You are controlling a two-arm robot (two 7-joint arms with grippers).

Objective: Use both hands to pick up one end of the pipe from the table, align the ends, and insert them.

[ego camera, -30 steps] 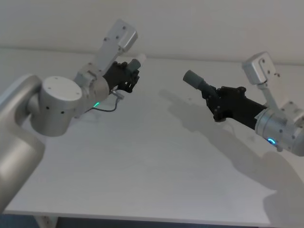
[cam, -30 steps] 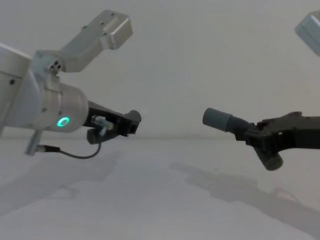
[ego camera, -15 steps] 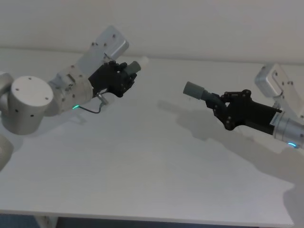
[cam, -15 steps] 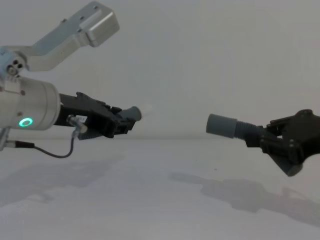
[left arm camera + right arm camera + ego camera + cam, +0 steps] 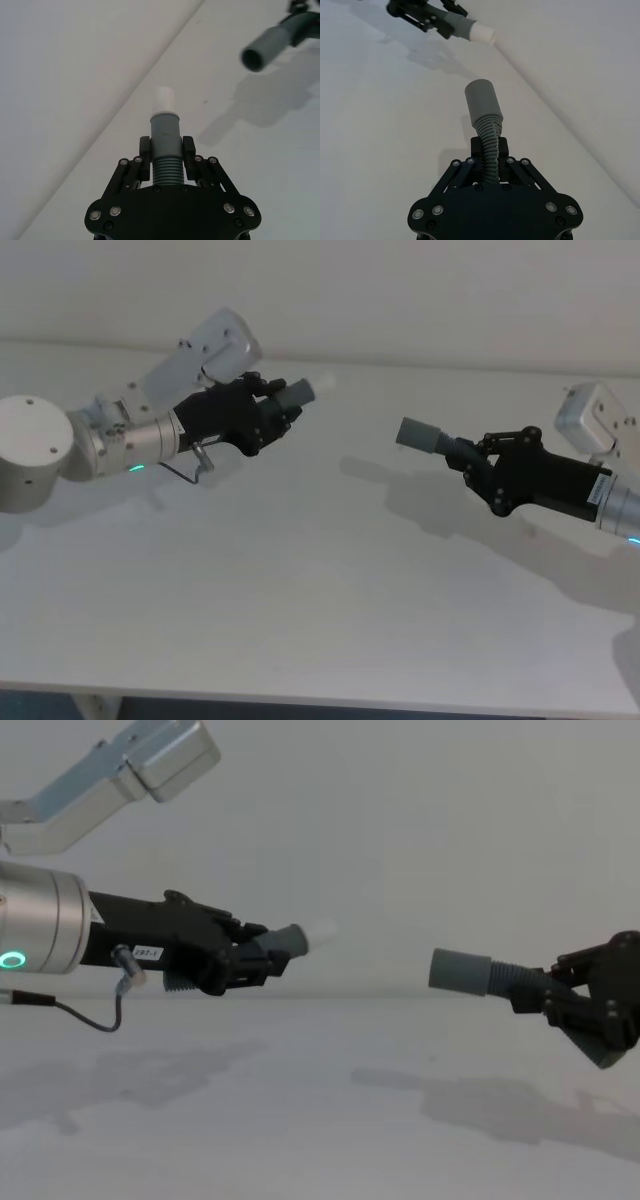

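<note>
Both pieces of the pipe are held in the air above the table [image 5: 300, 590]. My left gripper [image 5: 268, 412] is shut on the short tube [image 5: 298, 393], whose white tip [image 5: 325, 383] points to the right. In the left wrist view the fingers [image 5: 144, 156] clamp the tube's smooth grey part. My right gripper [image 5: 478, 462] is shut on the ribbed hose [image 5: 490, 145], its smooth grey collar [image 5: 418, 434] pointing left. In the chest view the white tip [image 5: 322, 933] and the collar [image 5: 460, 970] face each other across a gap, the tip slightly higher.
The white table [image 5: 300, 1120] lies below both arms, bearing their shadows. A pale wall stands behind its far edge. A thin cable [image 5: 195, 472] loops under the left wrist.
The left arm has swung its tube rightward and levelled it toward the collar. The right arm has drawn back to the right and levelled its hose.
</note>
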